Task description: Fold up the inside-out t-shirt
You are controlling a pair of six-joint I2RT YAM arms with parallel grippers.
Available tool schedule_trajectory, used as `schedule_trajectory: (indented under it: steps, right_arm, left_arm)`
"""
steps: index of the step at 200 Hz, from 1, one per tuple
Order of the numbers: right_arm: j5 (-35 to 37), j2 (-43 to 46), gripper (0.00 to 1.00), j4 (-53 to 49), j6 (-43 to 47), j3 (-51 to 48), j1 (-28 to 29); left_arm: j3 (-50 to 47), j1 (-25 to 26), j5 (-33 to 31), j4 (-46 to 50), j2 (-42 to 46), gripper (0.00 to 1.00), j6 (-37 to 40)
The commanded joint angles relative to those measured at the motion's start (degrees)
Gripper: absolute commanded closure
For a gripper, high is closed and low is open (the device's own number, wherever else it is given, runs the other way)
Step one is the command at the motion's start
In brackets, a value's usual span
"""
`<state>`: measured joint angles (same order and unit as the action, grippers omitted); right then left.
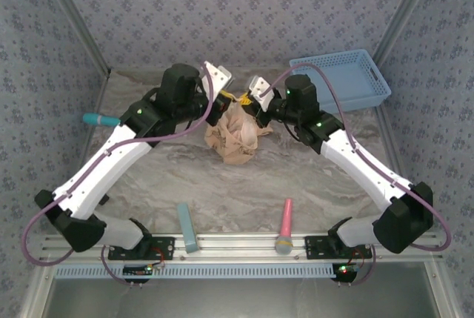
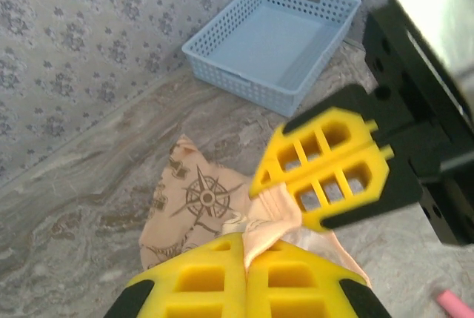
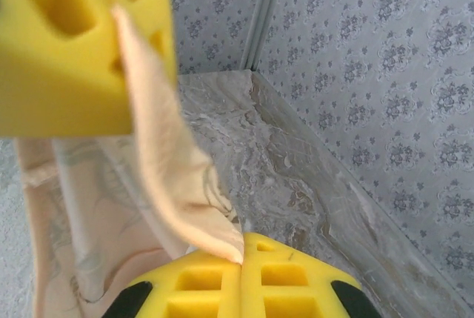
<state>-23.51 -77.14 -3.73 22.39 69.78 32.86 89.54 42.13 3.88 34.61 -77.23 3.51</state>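
From the top external camera I see the inside-out t-shirt point(image 1: 235, 138) as a crumpled peach bundle toward the far middle of the worktop point(image 1: 244, 192), bunched between my two arms. The left hand point(image 1: 221, 108) and right hand point(image 1: 255, 110) meet right above it, almost touching each other. I judge the task barely begun: the cloth is gathered, not spread, and no flat fold shows anywhere, so opening it out, laying it flat and every fold are left to do. A blue basket point(image 1: 342, 78) sits at the far right, near the right arm. A teal pen-like stick point(image 1: 100, 119) lies at the left edge, and a pale blue bar point(image 1: 187, 227) and a pink-handled tool point(image 1: 285, 225) lie near the arm bases. All four lie apart from the shirt, but the two near ones sit where a spread shirt might reach. In the left wrist view my left hand is clenched on a pinch of shirt edge, and the right hand's yellow fingers point(image 2: 326, 170) clamp the same cloth just beyond. The lower part, with a compass-rose print, lies on the worktop, with the basket behind. In the right wrist view the right hand is clenched on a thin peach hem that runs up to the left hand's fingers. The grips are so close that I expect trouble pulling the shirt taut.
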Motion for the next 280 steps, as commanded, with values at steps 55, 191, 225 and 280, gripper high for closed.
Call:
schedule_trajectory:
  steps: [55,191,225,280]
  right_arm:
    - [5.5,0.6,1.00,-5.7,2.8,5.2,4.4]
    - [9.3,-1.6,1.00,-9.7,2.9,6.9,10.7]
    - [8.1,-0.1,1.00,-9.6,3.2,5.3,10.3]
    - [-2.1,15.8,0.52,-11.9,19.2,-15.0,10.7]
  left_arm:
    - [-10.6,0.3,2.7,-2.0,6.3,0.69,2.5]
    - [-17.5,0.3,-1.5,-8.9,7.8,0.69,-1.0]
    - [-17.4,-0.2,-2.0,-7.3,7.7,1.00,1.5]
    - [-10.5,-2.2,-7.9,-4.6,5.3,1.00,-0.1]
